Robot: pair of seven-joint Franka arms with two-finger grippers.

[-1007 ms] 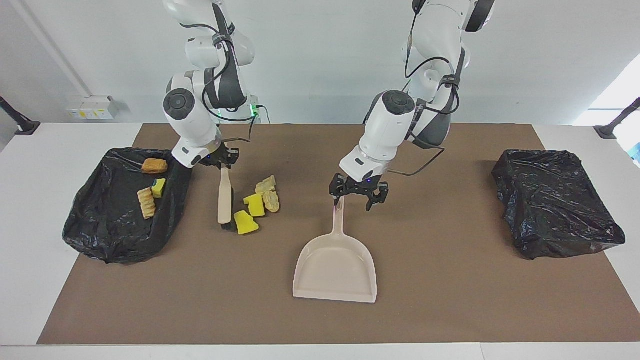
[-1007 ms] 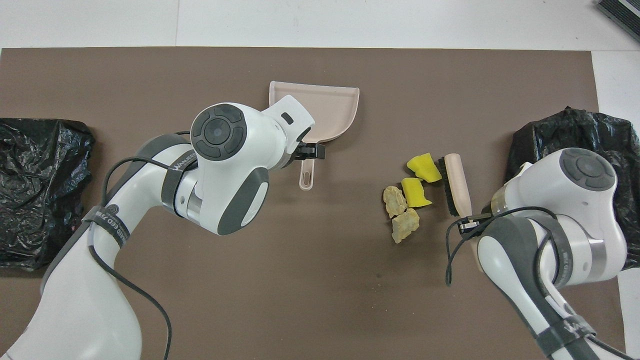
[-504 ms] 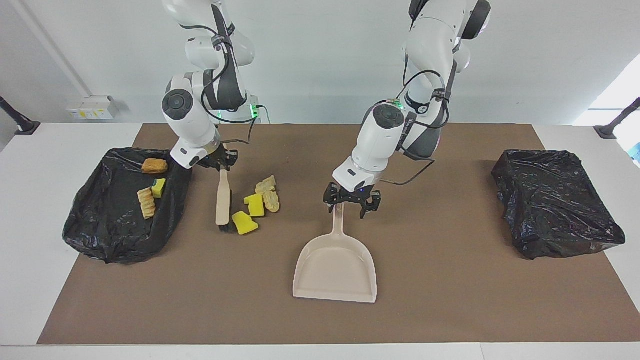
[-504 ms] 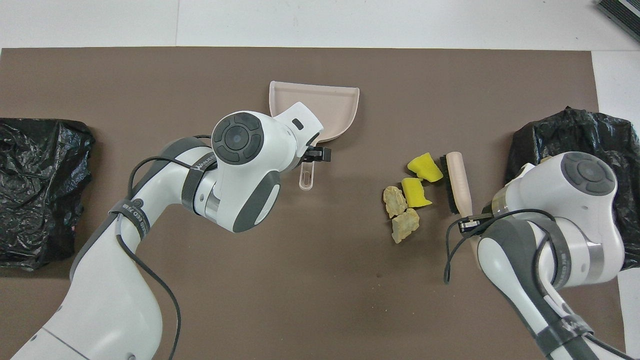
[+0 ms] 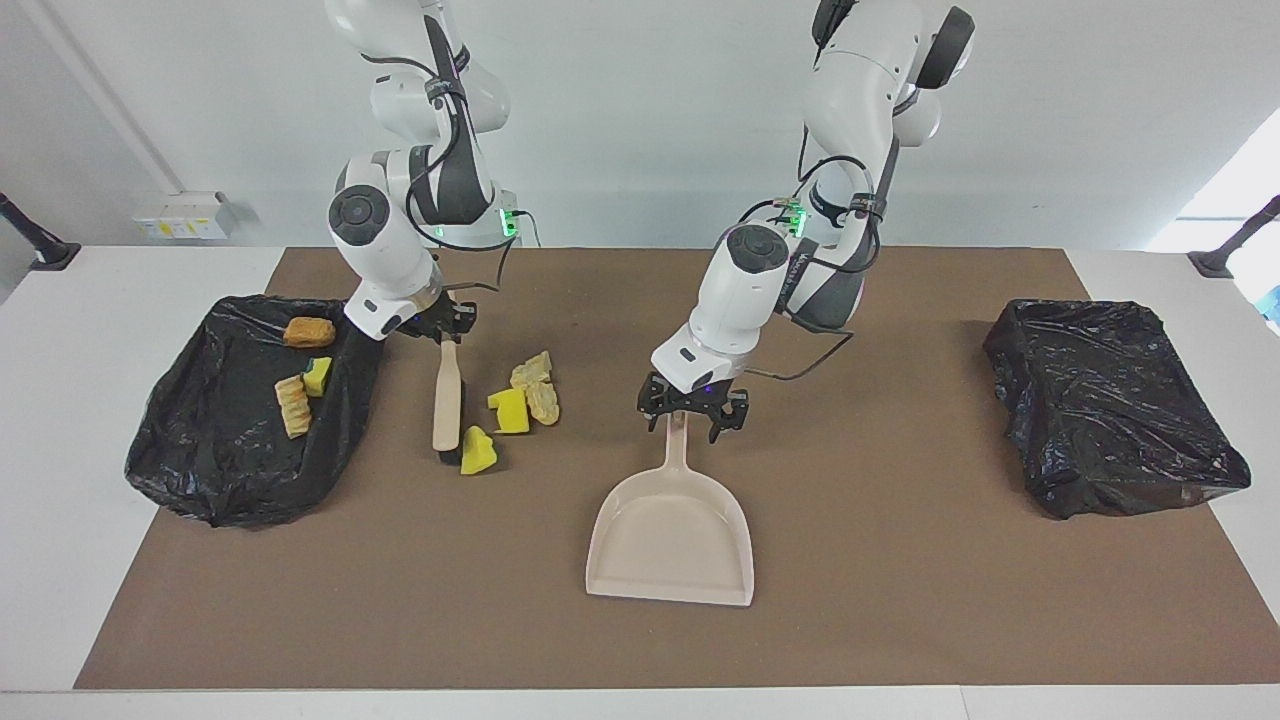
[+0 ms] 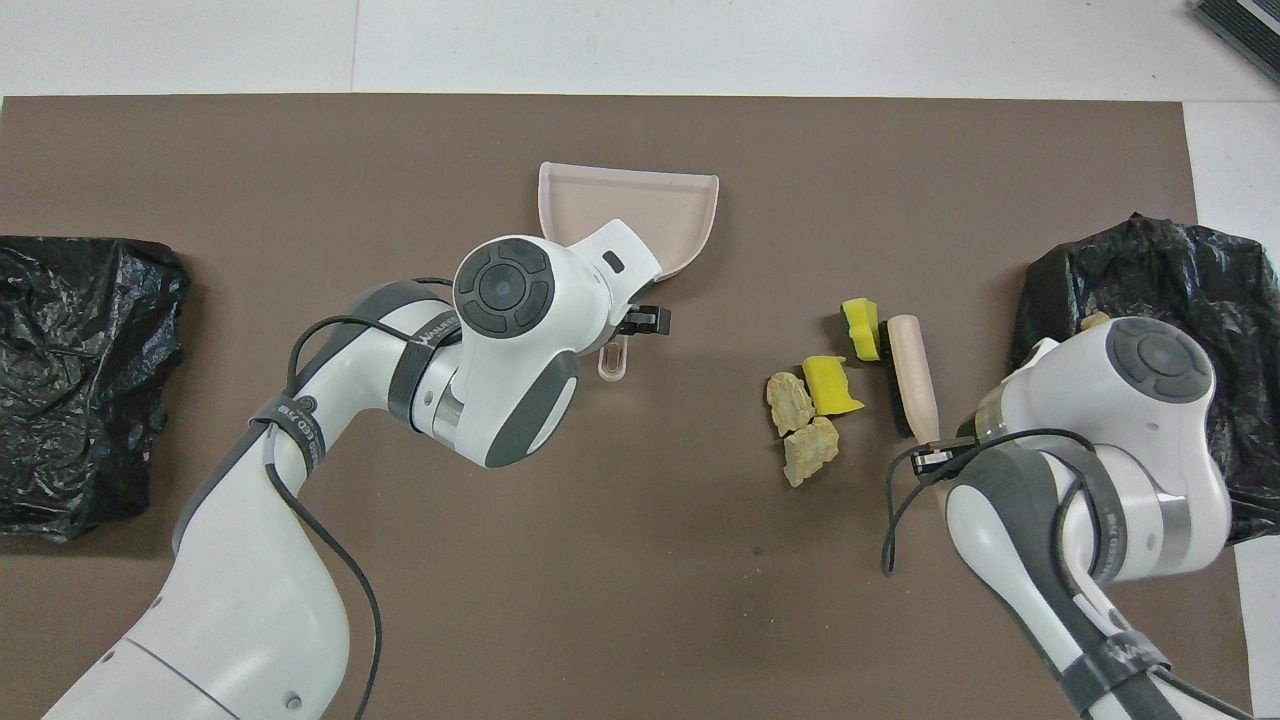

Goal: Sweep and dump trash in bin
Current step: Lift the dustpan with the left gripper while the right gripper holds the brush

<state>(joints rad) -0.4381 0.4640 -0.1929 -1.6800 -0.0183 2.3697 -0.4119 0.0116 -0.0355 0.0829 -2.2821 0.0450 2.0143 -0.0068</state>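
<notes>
My right gripper (image 5: 447,331) is shut on the handle of a wooden brush (image 5: 447,398) whose bristles rest on the mat beside the trash. A bright yellow sponge chunk (image 5: 477,450) stands on edge against the bristles (image 6: 860,328). A second yellow chunk (image 5: 512,410) and two pale lumps (image 5: 540,385) lie just beside it. My left gripper (image 5: 690,424) is open and low over the beige dustpan's handle (image 5: 678,440), a finger on each side. The dustpan (image 5: 670,545) lies flat at mid-table. The black-lined bin (image 5: 200,470) holds three scraps (image 5: 308,331).
A second black bag (image 5: 1110,405) sits at the left arm's end of the table. The brown mat (image 5: 900,600) covers the table's middle. In the overhead view the left wrist hides the dustpan's neck (image 6: 612,358).
The left gripper came down over the dustpan handle with its fingers still open. The right gripper shifted the brush a little, and the nearest yellow chunk tipped onto its edge against the bristles.
</notes>
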